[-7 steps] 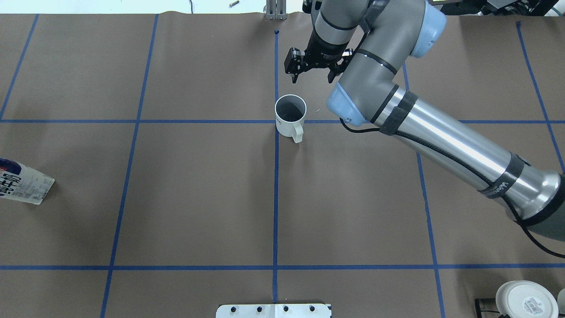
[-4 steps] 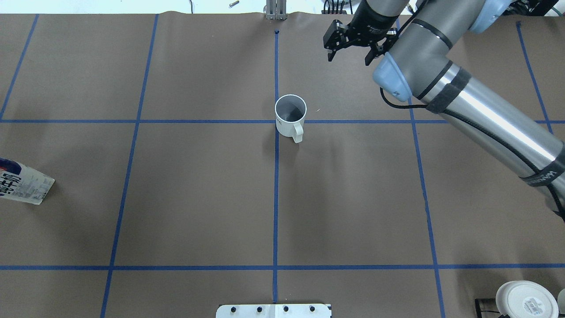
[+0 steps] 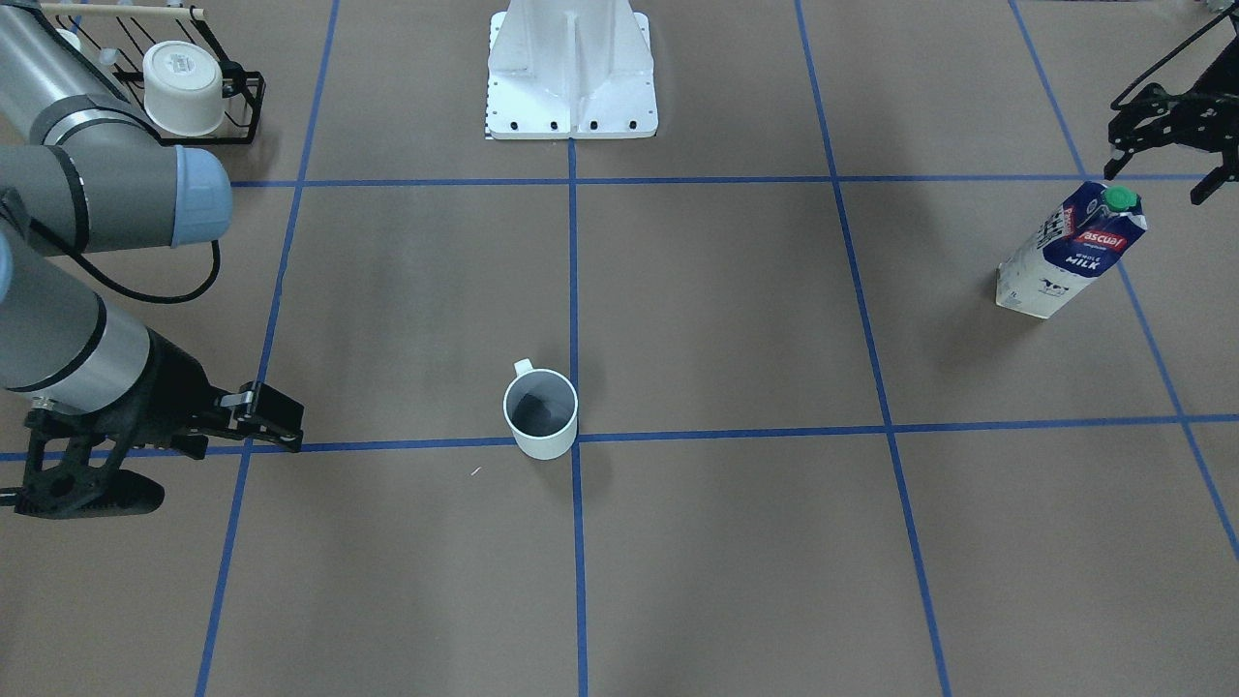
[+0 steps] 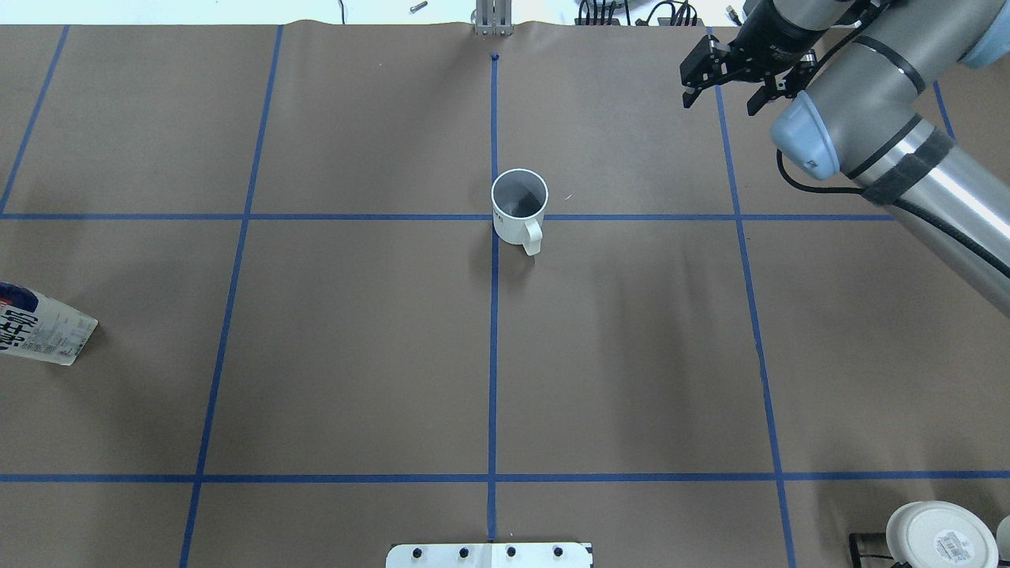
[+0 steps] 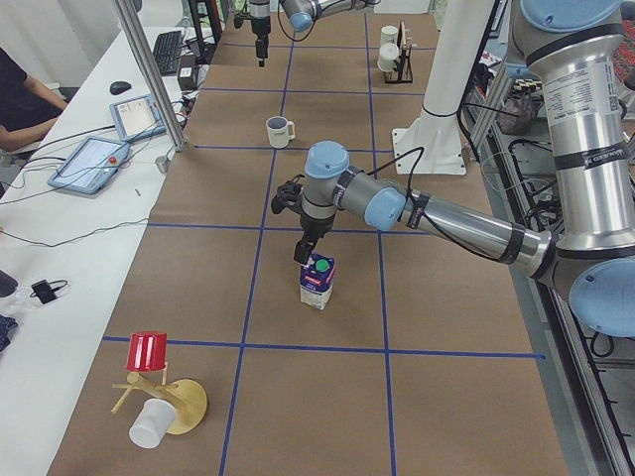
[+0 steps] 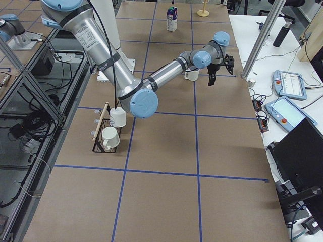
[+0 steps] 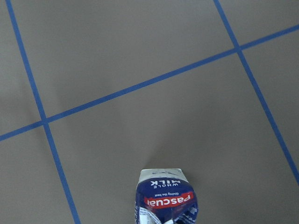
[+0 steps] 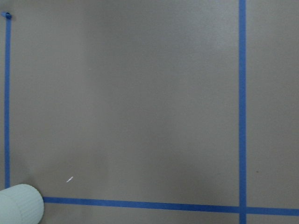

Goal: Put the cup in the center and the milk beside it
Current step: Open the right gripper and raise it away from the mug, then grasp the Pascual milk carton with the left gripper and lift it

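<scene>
Taped tabletop [image 4: 355, 355], milk [image 4: 43, 327] cropped overhead

A robotics lab: a left arm [image 5: 466, 223] and right arm [image 4: 907, 150] stand at a brown table [image 4: 355, 355] gridded with blue tape [image 4: 491, 355], beside control tablets [image 5: 89, 164] on a white bench [image 5: 60, 288].

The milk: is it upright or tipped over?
Upright. The milk stands on its base with the green cap on top.

Brown table [image 4: 355, 355]: cup [image 4: 518, 209] mid-table, milk [image 3: 1070, 252] upright, well apart.
</scene>
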